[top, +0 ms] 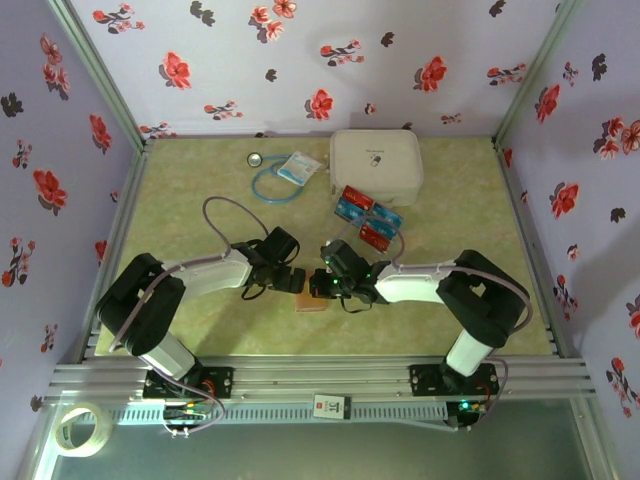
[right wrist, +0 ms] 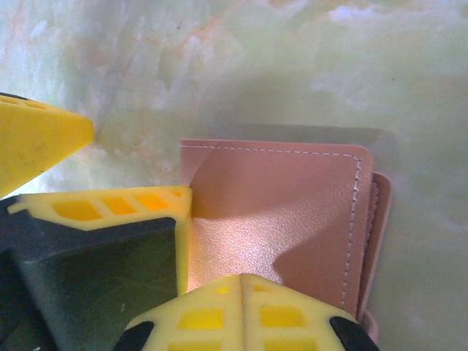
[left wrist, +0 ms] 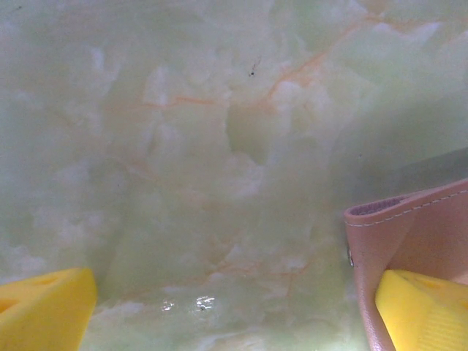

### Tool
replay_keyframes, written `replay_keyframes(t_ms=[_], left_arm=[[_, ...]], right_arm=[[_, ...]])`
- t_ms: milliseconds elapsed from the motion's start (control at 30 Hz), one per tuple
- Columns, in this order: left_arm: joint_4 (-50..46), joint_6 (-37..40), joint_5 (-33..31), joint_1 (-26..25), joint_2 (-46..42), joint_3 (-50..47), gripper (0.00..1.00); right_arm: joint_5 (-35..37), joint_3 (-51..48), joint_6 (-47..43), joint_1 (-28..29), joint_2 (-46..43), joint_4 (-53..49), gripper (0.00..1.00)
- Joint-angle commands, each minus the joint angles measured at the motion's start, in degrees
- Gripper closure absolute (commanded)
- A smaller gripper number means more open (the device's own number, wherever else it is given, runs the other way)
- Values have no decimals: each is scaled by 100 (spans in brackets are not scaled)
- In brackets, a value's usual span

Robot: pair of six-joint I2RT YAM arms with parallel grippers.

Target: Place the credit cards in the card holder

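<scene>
Small flat pinkish-brown leather-like card holder (right wrist: 278, 219), pale stitching along its edge, lies folded shut at the near middle of the table, between the two grippers.

Right gripper (right wrist: 245, 311): yellow fingers closed tight together, nothing between them, tips over the holder's cover. Whether they touch it cannot be told.

Left gripper (left wrist: 234, 314): fingers spread wide, empty. One finger (left wrist: 424, 307) sits at the holder's edge, the other over bare table.

Red and blue rectangular credit cards (top: 366, 214) lie in a loose cluster farther back, well apart from the holder and just in front of a white rounded zip case (top: 376, 165). Print on cards and case is too small to read.

Table (top: 480, 290): pale green marbled surface. Walls (top: 400, 60): lilac paper with red and dark flowers.
</scene>
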Motion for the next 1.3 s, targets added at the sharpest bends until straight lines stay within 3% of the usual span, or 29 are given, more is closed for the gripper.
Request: replay_keyframes(t_ms=[0,300,700,1267], left_arm=[[-121,-54,-32,-101,181,-171,0],[-120,-57,-31,-108,197,-173,0],[-111,-76,-31,-117,241,-176,0],[-125,-63,-31,-127,264,-132,0]], right_arm=[[319,-298,90,-54,304,-146,100],[262,-460,227,-60,184,-13,100],[273,364,-159,-109,-585,-875,100],[137,303,-63,-123,-34,-481,100]])
